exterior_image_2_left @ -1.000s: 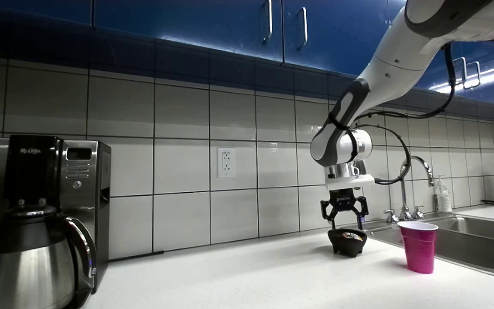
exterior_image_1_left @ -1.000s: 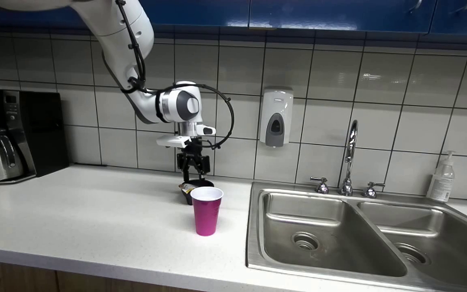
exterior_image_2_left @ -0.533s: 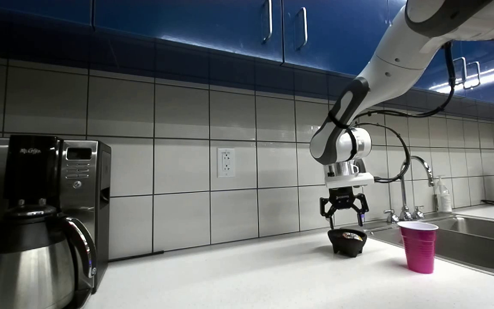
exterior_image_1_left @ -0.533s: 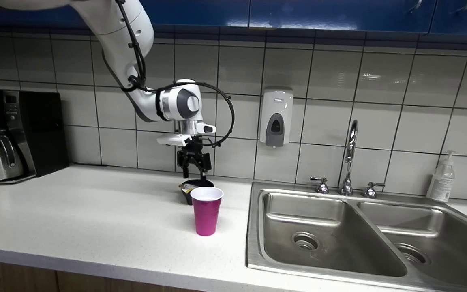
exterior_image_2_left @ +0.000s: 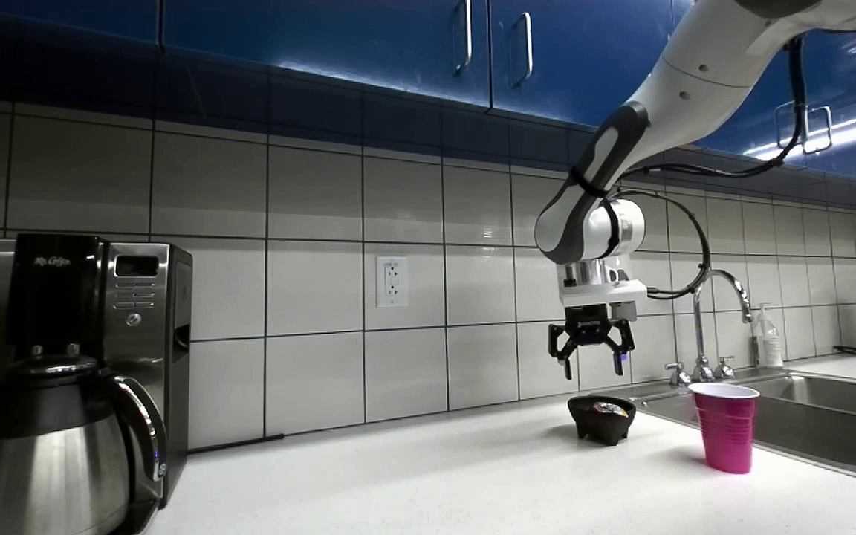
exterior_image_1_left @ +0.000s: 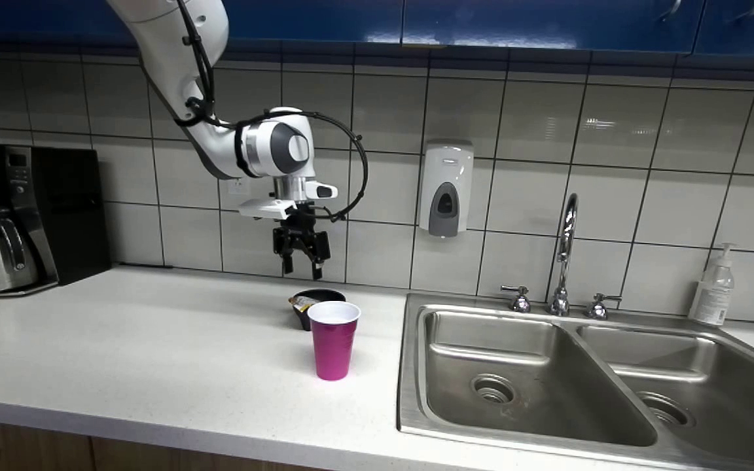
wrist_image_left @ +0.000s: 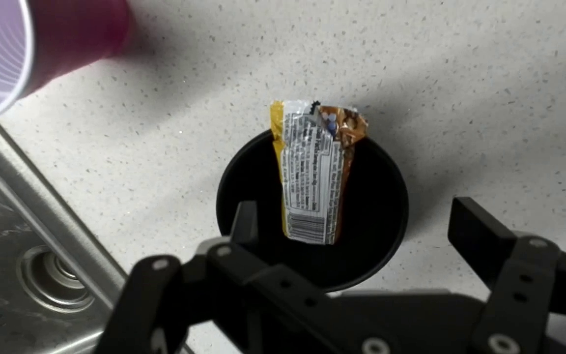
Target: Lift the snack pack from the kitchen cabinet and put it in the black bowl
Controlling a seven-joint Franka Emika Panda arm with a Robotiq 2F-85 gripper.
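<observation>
Snack pack sits in the black bowl, ctr of the frame in the wrist view: we see the barcode end down inside & the crumpled end poking past the rim, up top. White printed panel faces us, w/ yellow along the L edge & brown-orange on the R. We find the pincer released, fingers spread, hanging over the bowl & apart from it, R of ctr in an exterior view. Bowl stands upright on the white counter. Nearby, also upright, is the pink cup, lower R of that same frame; in the wrist view we get it upper L, cut off by the edge. Steel dbl. sink takes up the lower R of an exterior view, w/ a coffee maker far L & a wall dispenser just above & R of ctr.
</observation>
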